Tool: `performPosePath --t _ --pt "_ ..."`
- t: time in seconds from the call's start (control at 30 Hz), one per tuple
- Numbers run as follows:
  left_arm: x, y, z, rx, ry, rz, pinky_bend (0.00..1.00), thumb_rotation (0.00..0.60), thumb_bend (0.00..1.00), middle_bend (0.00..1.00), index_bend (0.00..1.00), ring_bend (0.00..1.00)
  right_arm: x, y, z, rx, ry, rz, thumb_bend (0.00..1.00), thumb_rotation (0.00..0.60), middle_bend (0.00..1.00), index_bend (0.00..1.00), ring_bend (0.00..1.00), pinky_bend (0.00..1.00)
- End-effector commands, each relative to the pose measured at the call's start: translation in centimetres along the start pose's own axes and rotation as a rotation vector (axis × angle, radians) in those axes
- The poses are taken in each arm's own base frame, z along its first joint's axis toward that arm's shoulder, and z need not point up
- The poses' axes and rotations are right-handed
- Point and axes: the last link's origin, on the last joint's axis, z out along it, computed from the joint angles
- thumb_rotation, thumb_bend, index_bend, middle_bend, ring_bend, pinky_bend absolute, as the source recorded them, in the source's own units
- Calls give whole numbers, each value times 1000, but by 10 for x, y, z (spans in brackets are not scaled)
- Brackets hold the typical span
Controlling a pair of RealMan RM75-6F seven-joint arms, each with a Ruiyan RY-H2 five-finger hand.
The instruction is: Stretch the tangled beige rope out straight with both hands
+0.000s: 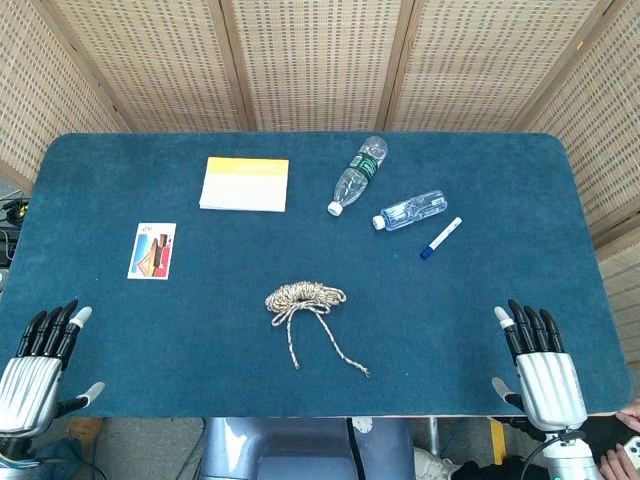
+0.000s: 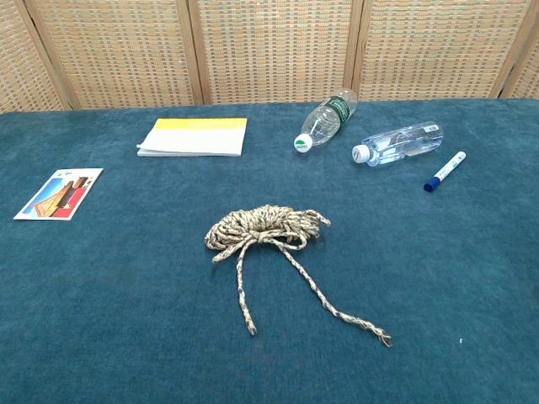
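Observation:
The beige rope (image 1: 305, 298) (image 2: 263, 229) lies bundled in a loose coil near the middle of the blue table, with two loose ends trailing toward the front edge. My left hand (image 1: 42, 360) hovers open at the front left corner, fingers straight and apart, far from the rope. At the front right corner my right hand (image 1: 538, 362) is open in the same way, holding nothing. Neither hand appears in the chest view.
A yellow-and-white notepad (image 1: 245, 183) and a small picture card (image 1: 152, 250) lie at the back left. Two plastic bottles (image 1: 358, 175) (image 1: 411, 210) and a blue-capped marker (image 1: 440, 238) lie at the back right. Wicker screens stand behind the table (image 1: 480, 300).

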Motion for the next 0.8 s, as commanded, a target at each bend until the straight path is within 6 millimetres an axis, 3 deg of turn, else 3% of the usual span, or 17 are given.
performPosePath --t 0.03,0.33,0.5,0.7,0.8 --pt "0 0 0 -1 -1 3 0 600 0 0 0 0 0 0 0 0 -1 -1 0 600 0 0 0 0" --pt "-3 1 2 0 -7 9 0 600 0 0 0 0 -4 -11 6 61 -57 12 0 600 0 25 0 0" --pt "-7 3 6 12 -17 23 0 600 0 0 0 0 -4 -41 31 265 -169 20 0 600 0 168 0 0" --pt "-13 3 11 31 -39 38 0 600 0 0 0 0 -10 -66 48 411 -250 -1 0 600 0 235 0 0" --pt "-16 4 15 35 -51 48 0 600 0 0 0 0 -23 -79 65 453 -292 -15 0 600 0 268 0 0"
